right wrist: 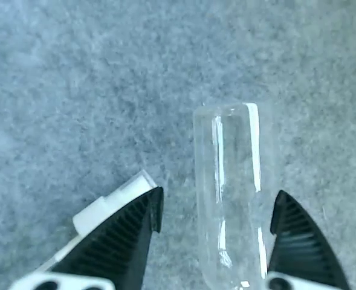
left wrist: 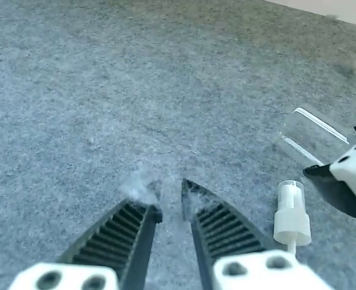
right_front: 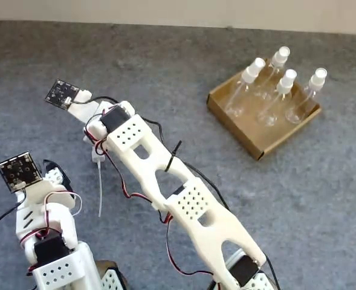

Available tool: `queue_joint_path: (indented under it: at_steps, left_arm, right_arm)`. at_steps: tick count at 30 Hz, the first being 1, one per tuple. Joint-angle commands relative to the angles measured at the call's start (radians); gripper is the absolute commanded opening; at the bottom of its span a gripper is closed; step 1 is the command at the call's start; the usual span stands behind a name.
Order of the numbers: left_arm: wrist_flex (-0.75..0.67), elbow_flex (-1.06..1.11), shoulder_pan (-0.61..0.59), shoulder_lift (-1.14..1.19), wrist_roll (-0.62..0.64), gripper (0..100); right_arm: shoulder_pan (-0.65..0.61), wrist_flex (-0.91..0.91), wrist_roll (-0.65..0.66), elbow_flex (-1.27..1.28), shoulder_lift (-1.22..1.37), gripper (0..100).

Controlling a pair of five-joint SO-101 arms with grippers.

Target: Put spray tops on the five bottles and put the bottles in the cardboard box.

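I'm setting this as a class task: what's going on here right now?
Four capped bottles stand in the cardboard box. The right hand is open around the fifth bottle, which lies on the table with a loose spray top beside it. The left hand sits empty nearby.

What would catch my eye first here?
Four bottles with spray tops stand in the cardboard box at the high view's upper right. Nearer the arms, the right gripper stands open astride a fifth bottle lying on the grey carpet, a loose spray top beside it.
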Motion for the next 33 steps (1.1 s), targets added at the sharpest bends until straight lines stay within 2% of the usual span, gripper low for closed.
queue_joint_path:
  at_steps: [1, 5, 11, 22, 33]
  left_arm:
    - [0.003, 0.019, 0.019, -0.007, -0.014, 1]
    - [0.003, 0.019, 0.019, -0.005, -0.014, 1]
    - [0.025, 0.019, 0.019, -0.007, -0.014, 1]
    - [0.025, 0.019, 0.019, -0.007, -0.014, 1]
    - [0.025, 0.019, 0.019, -0.007, -0.014, 1]
  right_arm:
    - [0.01, -0.001, 0.014, -0.068, -0.007, 26.1]
    - [0.027, -0.004, 0.015, -0.067, -0.005, 26.3]
    - [0.044, -0.002, 0.014, -0.062, -0.005, 36.6]
    - [0.058, -0.061, 0.014, -0.056, 0.002, 36.5]
    - [0.042, -0.059, 0.015, -0.068, 0.12, 34.9]
